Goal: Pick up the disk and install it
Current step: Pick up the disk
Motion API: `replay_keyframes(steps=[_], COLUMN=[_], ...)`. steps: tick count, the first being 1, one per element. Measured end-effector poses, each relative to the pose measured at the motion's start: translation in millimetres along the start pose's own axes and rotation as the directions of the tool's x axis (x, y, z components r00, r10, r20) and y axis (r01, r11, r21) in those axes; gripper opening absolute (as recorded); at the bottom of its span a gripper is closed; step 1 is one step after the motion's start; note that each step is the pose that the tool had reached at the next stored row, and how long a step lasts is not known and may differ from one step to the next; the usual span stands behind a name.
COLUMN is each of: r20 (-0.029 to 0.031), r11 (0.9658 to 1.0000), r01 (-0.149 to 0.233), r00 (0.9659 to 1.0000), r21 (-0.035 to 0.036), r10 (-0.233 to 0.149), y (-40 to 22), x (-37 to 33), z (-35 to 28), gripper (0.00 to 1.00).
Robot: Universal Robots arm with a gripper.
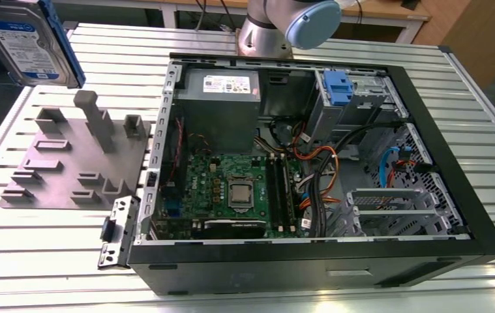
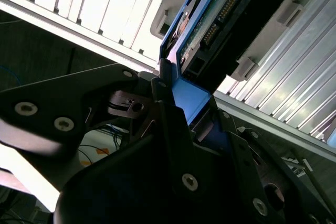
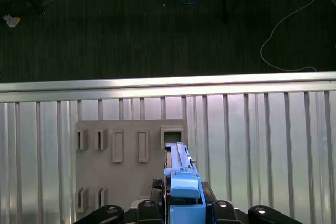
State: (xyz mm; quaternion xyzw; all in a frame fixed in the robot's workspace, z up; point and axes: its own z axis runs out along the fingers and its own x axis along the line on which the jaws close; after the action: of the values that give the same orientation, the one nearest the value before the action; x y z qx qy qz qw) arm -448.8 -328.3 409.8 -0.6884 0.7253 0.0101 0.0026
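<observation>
And there it is: the flat, rectangular silver disk [image 1: 30, 45], white-and-blue label facing us and bright blue plastic carrier round its edge, is up in the air and standing on edge. In the exterior view it hangs at about ten o'clock from the open black computer case [image 1: 299, 264], clear of the ribbed aluminium bench [image 1: 38, 261].

In the second wrist view the black hand [image 2: 181, 95] has its fingers closed tight on the blue carrier's end, with the disk's connector edge facing back toward it. That looks to me like a firm hold with no slack.

Below the disk, at nine o'clock from the case, lies the grey moulded fixture plate [image 1: 64, 163] with its upright posts and slots. The disk touches none of them.

So where do we stand? The pick-up half looks done, since the disk is off every surface and carried by the hand alone. The install half is not. The grey metal drive cage [image 1: 364, 98], at about one o'clock inside the case with its fixed blue plastic tab [image 1: 338, 88], is well apart from the disk, and most of the case's width lies between them.
</observation>
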Motion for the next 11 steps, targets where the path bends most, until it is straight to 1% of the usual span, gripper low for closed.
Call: replay_keyframes(steps=[5,11], r20=[0.0000,0.0001], r11=[1.0000,1.0000], r01=[0.000,0.000], r00=[1.0000,1.0000], r21=[0.0000,0.0000], r10=[0.000,0.000], y=[0.0,0.1], x=[0.0,-0.1], z=[-1.4,-5.5], gripper=[0.37,0.37])
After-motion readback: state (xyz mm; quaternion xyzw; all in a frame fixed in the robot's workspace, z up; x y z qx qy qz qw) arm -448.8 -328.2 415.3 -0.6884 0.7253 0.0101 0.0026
